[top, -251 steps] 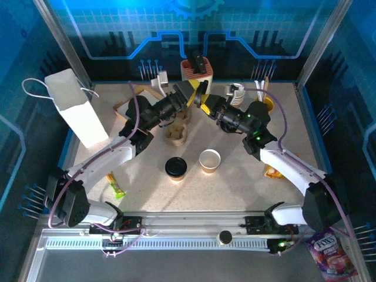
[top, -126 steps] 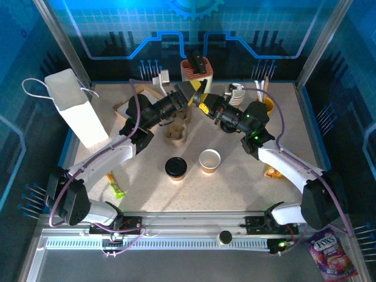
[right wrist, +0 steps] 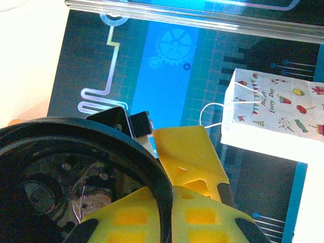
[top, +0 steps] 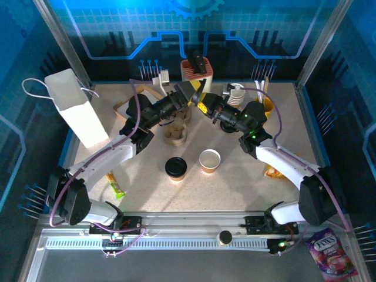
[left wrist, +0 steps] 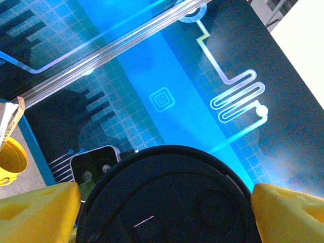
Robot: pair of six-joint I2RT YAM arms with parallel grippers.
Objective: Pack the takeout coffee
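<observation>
A black lid (top: pixel 194 95) hangs in the air over the back of the table, between both grippers. My right gripper (right wrist: pixel 172 202) is shut on its rim, one yellow finger on each side of the edge. My left gripper (left wrist: pixel 165 205) spans the lid (left wrist: pixel 167 197) across its width, and both yellow fingers (left wrist: pixel 40 212) touch its edges. On the table in front stands a takeout coffee (top: pixel 175 168), a tan cup with a black lid. Beside it is a lidless tan cup (top: pixel 210 160), white inside.
A white paper bag (top: pixel 76 108) stands at the left. Brown cardboard pieces (top: pixel 175 134) lie under the grippers. A holder (top: pixel 197 69), white cups (top: pixel 235 94) and a yellow cup (top: pixel 268 104) line the back. A snack bar (top: pixel 116 185) and an orange packet (top: pixel 273 171) lie nearer.
My left gripper's jaws have narrowed onto the lid. The right arm has shifted slightly left with the lid in its grip.
</observation>
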